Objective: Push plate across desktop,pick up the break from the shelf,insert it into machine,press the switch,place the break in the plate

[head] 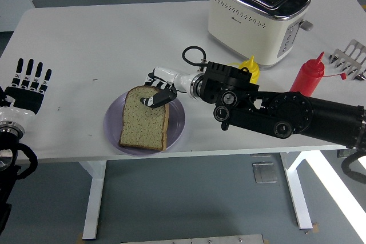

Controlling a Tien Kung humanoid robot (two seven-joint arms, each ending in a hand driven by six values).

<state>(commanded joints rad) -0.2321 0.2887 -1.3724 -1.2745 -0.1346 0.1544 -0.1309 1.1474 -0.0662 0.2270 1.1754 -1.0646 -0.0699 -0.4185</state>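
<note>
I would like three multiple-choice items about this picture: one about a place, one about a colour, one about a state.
1. Where does the slice of brown bread lie?
A. in the toaster
B. on the round purple plate
C. on the metal rack

2. What colour is the squeeze bottle that stands right of the cream toaster?
A. red
B. green
C. blue

3. How is the left hand?
A. shut on the bread
C. pressing the switch
B. open, resting at the table's left edge

Answers: 1 B, the slice covers the plate's middle. 2 A, its body and cap are red. 3 B, its fingers are spread and hold nothing.
</note>
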